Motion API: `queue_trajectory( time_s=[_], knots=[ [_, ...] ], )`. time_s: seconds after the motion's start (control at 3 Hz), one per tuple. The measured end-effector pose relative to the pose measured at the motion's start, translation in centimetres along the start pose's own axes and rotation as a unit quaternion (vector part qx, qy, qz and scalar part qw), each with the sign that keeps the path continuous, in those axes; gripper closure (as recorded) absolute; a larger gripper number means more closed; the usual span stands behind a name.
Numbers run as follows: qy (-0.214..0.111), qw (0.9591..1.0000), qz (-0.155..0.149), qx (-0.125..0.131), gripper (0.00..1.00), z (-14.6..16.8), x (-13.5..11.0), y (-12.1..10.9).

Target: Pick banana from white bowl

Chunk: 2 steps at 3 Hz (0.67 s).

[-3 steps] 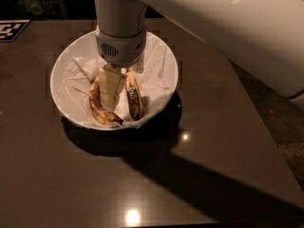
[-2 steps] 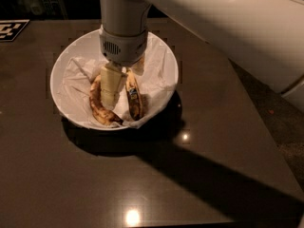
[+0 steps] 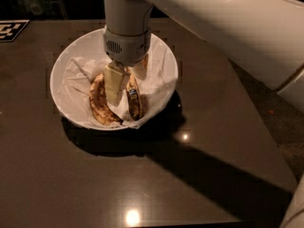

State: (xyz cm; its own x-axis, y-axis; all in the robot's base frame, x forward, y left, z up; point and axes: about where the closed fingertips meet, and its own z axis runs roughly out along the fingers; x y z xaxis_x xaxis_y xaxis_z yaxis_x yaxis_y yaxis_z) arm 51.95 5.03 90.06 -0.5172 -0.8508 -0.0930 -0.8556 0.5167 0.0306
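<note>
The white bowl (image 3: 71,56), lined with crumpled white paper, stands on the dark table. Two bananas lie in it. The slimmer banana (image 3: 135,102) with a small blue sticker lies right of centre. A shorter, curved, brown-blotched banana (image 3: 99,104) lies to its left. My gripper (image 3: 127,77) reaches down into the bowl from above, over the far end of the stickered banana. One cream finger (image 3: 114,83) stands between the two bananas, the other (image 3: 140,66) is on the far right side. The fingers are apart and hold nothing. The banana's far end is hidden behind them.
The white arm (image 3: 228,27) crosses the upper right and casts a wide shadow over the table (image 3: 142,184). A black-and-white marker tag (image 3: 10,30) lies at the table's far left corner. The table's right edge runs diagonally beside the floor.
The wrist has shifted slightly to the right over the bowl. Both bananas lie where they were.
</note>
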Motion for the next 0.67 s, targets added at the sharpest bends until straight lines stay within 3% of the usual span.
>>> queue_trajectory(
  time_s=[0.67],
  knots=[
    [0.020, 0.9985, 0.046, 0.021, 0.31, 0.37, -0.27, -0.20]
  ],
)
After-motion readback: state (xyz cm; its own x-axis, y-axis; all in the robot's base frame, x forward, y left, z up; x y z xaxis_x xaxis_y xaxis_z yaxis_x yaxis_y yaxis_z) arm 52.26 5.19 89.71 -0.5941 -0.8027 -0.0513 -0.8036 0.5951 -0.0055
